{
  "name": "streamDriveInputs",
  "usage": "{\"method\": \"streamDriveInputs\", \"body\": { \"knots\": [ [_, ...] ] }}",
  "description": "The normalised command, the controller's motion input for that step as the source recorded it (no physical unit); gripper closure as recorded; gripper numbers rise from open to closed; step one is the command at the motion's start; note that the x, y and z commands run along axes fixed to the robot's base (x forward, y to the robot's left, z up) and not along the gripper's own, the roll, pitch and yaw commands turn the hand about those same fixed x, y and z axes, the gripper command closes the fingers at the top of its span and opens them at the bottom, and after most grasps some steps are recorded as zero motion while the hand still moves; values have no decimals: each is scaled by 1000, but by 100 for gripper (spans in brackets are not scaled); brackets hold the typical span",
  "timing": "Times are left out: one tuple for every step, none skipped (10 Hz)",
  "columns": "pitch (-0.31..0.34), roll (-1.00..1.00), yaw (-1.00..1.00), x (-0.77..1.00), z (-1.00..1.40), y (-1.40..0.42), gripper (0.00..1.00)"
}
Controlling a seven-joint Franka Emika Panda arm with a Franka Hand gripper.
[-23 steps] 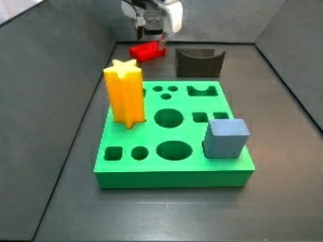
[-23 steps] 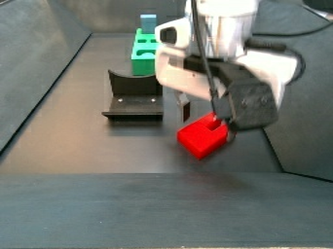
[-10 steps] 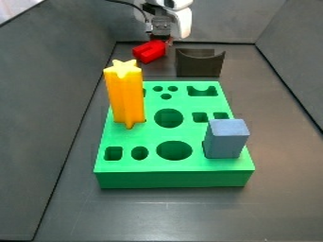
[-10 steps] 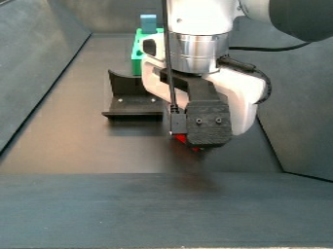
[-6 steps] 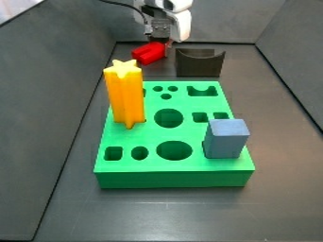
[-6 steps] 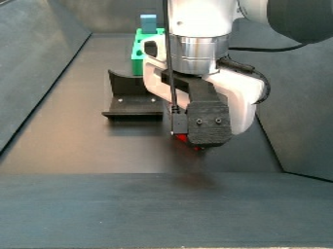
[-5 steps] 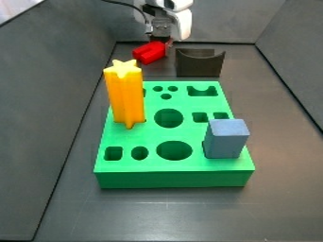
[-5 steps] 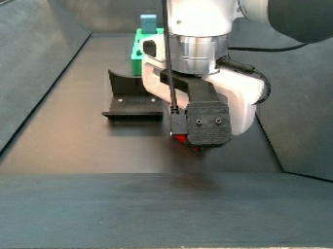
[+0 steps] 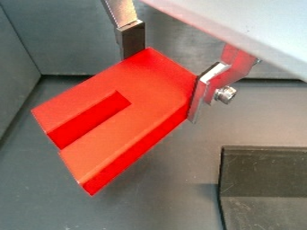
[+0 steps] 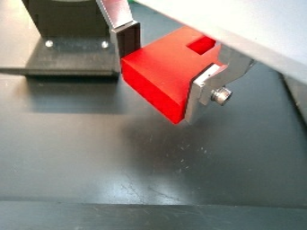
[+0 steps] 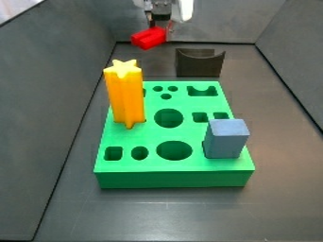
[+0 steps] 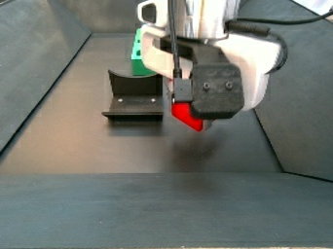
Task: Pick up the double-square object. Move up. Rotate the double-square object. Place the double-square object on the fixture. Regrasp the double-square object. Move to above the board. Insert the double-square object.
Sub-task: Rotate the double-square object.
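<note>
Wrist views: I log the gripper (image 9: 168, 67) clenched on the double-square object (image 9: 114, 121), flat silver fingers (image 9: 211, 85) with dark pads pressing two opposite faces. The block is glossy red, hard-edged, with a rectangular groove sunk in one face; its stepped end shows at (image 10: 168, 67). It hangs clear of the dark, faintly scuffed floor. The fixture (image 10: 66, 40), matte near-black with a bolted base plate, lies near.

Side views: the gripper (image 11: 161, 13) holds the red block (image 11: 149, 37) aloft beside the fixture (image 11: 198, 62), well apart from the board (image 11: 190, 137), a bright green slab cut with round, square and odd holes. A waxy yellow-orange star prism (image 11: 123, 92) and a grey-blue cube (image 11: 228, 138) stand in it. From the opposite side the block (image 12: 188, 115) juts below the gripper (image 12: 196, 97), fixture (image 12: 134, 97) alongside.

Risks, as I judge them: smooth plastic on narrow pads may slip or swivel during rotation; a skewed block could then miss the fixture's notch or topple on release
</note>
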Motion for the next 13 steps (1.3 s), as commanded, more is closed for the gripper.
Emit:
{"method": "streamDriveInputs", "body": {
  "knots": [
    [0,0,0,-747,833,-901,100],
    [1,3,9,-740,799,-878,100],
    [-26,56,23,-629,738,-681,100],
    [-12,112,23,-455,607,-438,100],
    [2,142,24,-305,488,-258,100],
    [16,146,26,-146,363,-96,100],
    [0,0,-1000,0,0,0,100],
    [1,-2,-1000,33,-140,21,100],
    [0,-6,-1000,50,-146,30,100],
    [0,-7,-1000,39,-82,24,100],
    [1,-8,-1000,29,-50,20,100],
    [1,-9,-1000,26,-44,19,100],
    [1,-9,-1000,24,-44,19,100]
  ]
}}
